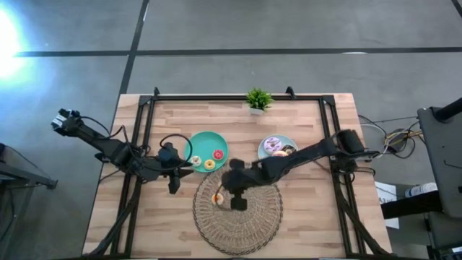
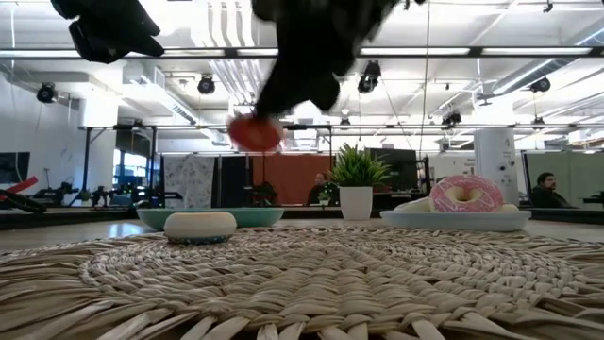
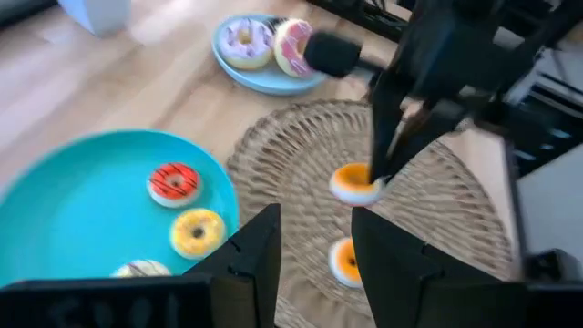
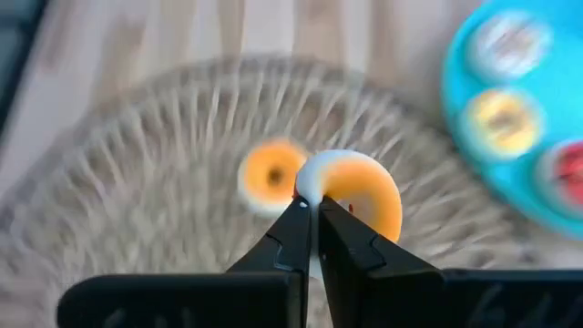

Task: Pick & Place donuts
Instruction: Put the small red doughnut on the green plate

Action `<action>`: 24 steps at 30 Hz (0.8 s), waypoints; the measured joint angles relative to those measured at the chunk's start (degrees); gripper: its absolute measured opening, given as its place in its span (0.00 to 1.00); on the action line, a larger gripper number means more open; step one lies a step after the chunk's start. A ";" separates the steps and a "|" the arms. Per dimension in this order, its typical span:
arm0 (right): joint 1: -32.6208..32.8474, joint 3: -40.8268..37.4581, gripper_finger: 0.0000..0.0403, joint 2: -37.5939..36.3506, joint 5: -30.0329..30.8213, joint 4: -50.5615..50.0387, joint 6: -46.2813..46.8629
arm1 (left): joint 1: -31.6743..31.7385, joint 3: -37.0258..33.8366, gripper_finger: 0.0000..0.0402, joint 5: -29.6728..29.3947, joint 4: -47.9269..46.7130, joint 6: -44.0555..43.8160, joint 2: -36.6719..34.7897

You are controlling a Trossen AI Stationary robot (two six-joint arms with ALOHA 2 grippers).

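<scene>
My right gripper [image 1: 225, 189] hangs over the woven mat [image 1: 242, 224], shut on a small orange donut [image 4: 355, 196] with a white underside. A second small orange donut [image 4: 267, 175] lies flat on the mat just beside it. The teal plate [image 1: 196, 141] carries a red donut [image 3: 173, 182], a yellow one [image 3: 198, 230] and a pale one at the picture's edge. Larger pink-frosted donuts [image 3: 269, 44] rest on the light-blue plate [image 1: 263, 153]. My left gripper [image 1: 174, 180] is open and hovers at the teal plate's near left edge, touching nothing. My right gripper pinches the small orange donut by the rim of its ring [image 4: 317, 187] between the free ends of its two fingers. It comes from above, pointing down. The donut is lifted clear of the mat [image 2: 255, 132] and hangs tilted at the fingertips.
A small potted plant [image 1: 258, 100] stands at the table's far edge. Black rails run along the table's left and right sides. Bare wood lies left of the teal plate and right of the mat. A person sits in the room beyond the table [image 2: 545, 189].
</scene>
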 joint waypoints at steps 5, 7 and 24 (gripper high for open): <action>-3.81 -1.74 0.03 -5.51 -5.59 8.20 5.73 | 0.02 0.00 0.27 -3.80 0.32 3.30 0.00; -5.60 -3.46 0.03 -6.52 -11.87 14.85 10.61 | 0.02 0.00 0.27 -4.51 1.07 4.91 0.04; -10.55 -24.13 0.03 -6.94 4.86 65.79 68.68 | -0.39 0.00 0.27 -14.30 2.66 17.03 3.63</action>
